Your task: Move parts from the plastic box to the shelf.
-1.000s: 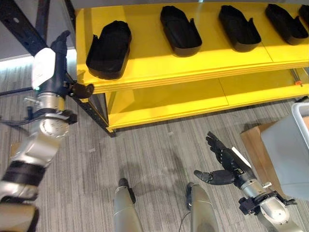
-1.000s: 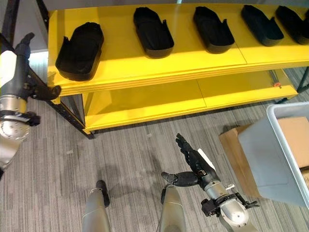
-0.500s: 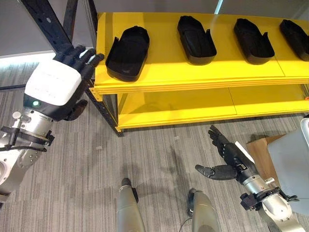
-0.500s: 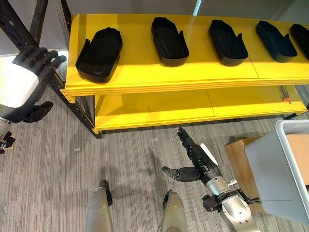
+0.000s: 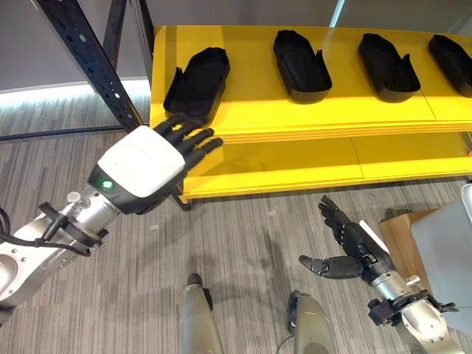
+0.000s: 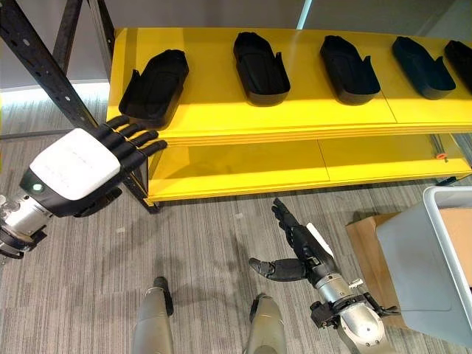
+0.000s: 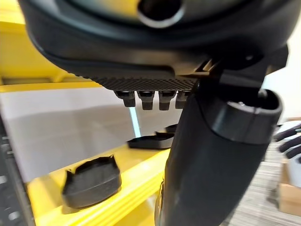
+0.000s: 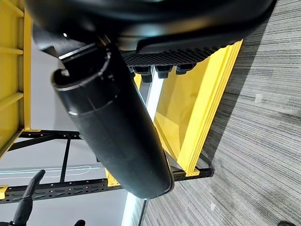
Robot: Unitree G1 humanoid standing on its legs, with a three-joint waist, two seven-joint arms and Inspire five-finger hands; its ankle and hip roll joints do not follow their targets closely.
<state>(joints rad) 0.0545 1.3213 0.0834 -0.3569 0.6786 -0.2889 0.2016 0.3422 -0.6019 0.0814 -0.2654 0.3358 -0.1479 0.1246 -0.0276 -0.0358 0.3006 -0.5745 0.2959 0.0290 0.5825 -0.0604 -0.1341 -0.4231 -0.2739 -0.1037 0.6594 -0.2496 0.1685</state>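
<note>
Five black parts are sitting in a row on the yellow shelf [image 5: 310,110], and neither hand is carrying anything just now. The left hand [image 5: 144,168] is hovering in front of the shelf's left corner with its fingers stretched out straight and empty, pointing toward the leftmost part [image 5: 195,80], which is lying just beyond the fingertips. The right hand [image 5: 346,247] is hanging low over the floor in front of the shelf, fingers relaxed and thumb spread, gripping nothing. The plastic box [image 6: 431,254] is standing on the floor off the shelf's right end, near that hand, with a brown cardboard piece [image 6: 365,247] beside it; I cannot tell from where I am looking what is lying inside it. By my reckoning the step in hand is going back for another part, so the robot should be turning toward the box, keeping both hands spread until one is over the rim, and drawing the left arm clear of the black upright [image 5: 88,63] at the shelf's left end. Each part is an elongated, boat-like shell lying open side up, its long axis running from the shelf's front edge toward the back; the leftmost one is slanting a little, the others lying roughly parallel.
</note>
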